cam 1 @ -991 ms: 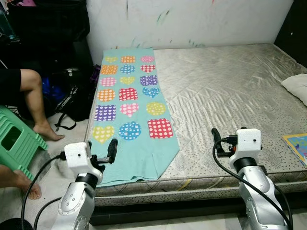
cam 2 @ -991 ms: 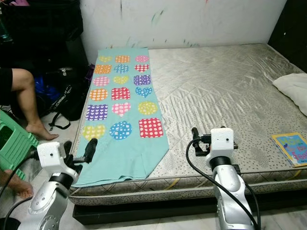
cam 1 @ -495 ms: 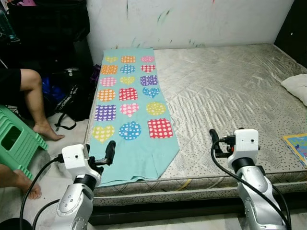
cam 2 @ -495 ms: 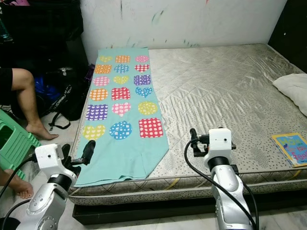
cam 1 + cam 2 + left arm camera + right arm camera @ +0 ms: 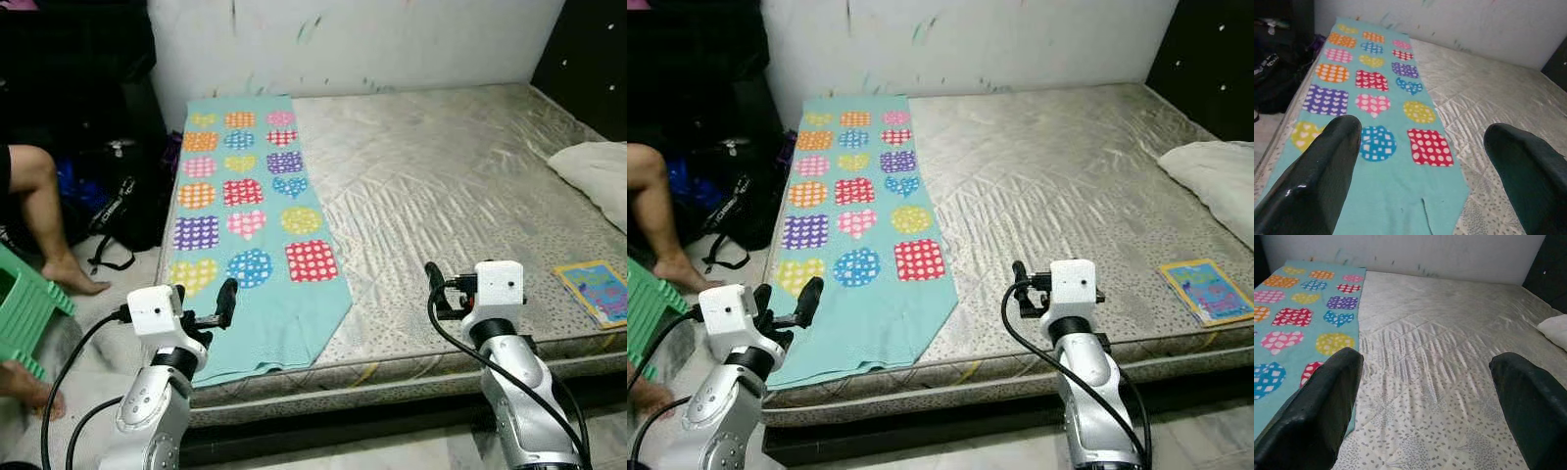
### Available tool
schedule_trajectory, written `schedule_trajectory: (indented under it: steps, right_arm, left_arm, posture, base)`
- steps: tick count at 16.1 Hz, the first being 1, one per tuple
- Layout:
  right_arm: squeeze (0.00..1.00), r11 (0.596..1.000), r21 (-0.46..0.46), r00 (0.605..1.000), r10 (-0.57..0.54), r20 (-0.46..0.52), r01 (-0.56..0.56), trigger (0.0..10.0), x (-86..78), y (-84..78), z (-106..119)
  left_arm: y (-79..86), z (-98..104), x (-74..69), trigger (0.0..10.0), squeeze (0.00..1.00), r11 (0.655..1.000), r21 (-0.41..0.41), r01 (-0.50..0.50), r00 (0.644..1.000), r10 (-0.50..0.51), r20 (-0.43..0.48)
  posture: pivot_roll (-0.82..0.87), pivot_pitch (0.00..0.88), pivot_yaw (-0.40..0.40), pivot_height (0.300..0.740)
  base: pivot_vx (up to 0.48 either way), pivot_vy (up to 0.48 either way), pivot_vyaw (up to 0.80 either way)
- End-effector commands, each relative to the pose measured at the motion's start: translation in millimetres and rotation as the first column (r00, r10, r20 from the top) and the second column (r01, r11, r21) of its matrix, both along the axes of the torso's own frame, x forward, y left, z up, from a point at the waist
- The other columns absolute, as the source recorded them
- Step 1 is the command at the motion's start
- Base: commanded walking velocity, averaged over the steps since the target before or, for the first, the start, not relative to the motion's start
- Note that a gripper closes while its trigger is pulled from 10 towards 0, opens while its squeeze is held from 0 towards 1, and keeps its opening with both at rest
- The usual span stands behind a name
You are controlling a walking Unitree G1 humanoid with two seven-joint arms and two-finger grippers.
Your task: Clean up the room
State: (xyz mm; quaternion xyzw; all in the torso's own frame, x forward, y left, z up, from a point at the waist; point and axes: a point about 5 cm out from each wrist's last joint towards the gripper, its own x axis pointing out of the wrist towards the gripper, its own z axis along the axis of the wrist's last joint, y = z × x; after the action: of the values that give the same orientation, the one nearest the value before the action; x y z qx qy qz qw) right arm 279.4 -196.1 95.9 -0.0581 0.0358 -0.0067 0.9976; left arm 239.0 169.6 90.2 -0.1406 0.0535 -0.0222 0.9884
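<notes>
Mattress (image 5: 441, 176), bare and quilted in a silvery fabric, takes up most of the scene and runs back to a white wall (image 5: 372, 39) marked with paint smears. Along the mattress's left side lies a long teal blanket (image 5: 245, 206) patterned with dotted hearts, circles and squares in many colours; it is spread flat, its far end near the wall and its near end draped just over the front edge of the bed. A white pillow (image 5: 593, 171) rests at the right edge of the mattress, and nearer the front corner on that side lies a thin colourful book (image 5: 596, 291), flat and well apart from the blanket. On the floor to the left of the bed sit dark bags (image 5: 108, 196), a person's bare leg and foot (image 5: 44, 220), and part of a green plastic stool (image 5: 20, 308). The left gripper (image 5: 201, 302) hovers over the near left corner of the blanket, its two black fingers (image 5: 1317, 176) spread wide and holding nothing. The right gripper (image 5: 431, 290) hovers over the bare mattress near the front edge, between blanket and book, its fingers (image 5: 1317, 401) likewise wide apart and empty.
</notes>
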Motion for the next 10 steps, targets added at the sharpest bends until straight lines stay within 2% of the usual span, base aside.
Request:
schedule_trajectory:
  steps: [1,4,8,10]
  right_arm:
    - [0.0,1.0,0.009,1.0,0.005,-0.003,-0.005,10.0,2.4,1.0,1.1]
    - [0.0,1.0,0.009,1.0,0.006,-0.007,-0.006,10.0,2.2,1.2,0.1]
    - [0.0,1.0,0.003,1.0,0.02,-0.012,-0.02,10.0,1.2,3.1,-0.9]
    - [0.0,1.0,0.001,1.0,0.022,-0.015,-0.022,10.0,1.1,3.0,-1.0]
  left_arm:
    - [1.0,0.9,1.3,10.0,0.0,1.0,0.005,-0.001,1.0,0.001,-0.001]
    - [0.9,0.7,-0.2,10.0,0.0,1.0,0.006,-0.001,1.0,0.001,-0.003]
    - [0.2,1.2,-2.0,10.0,0.0,1.0,0.009,0.018,1.0,-0.018,0.007]
    - [0.9,1.4,-2.4,10.0,0.0,1.0,0.003,0.013,1.0,-0.013,0.01]
  posture:
    - [-0.07,0.0,0.016,0.74]
    - [-0.06,0.0,0.016,0.74]
    - [-0.07,0.0,0.015,0.74]
    - [-0.07,0.0,0.015,0.74]
  base:
    - [0.0,0.0,-0.8]
    - [0.0,0.0,-0.7]
    - [0.0,0.0,0.0]
    - [0.268,0.0,0.0]
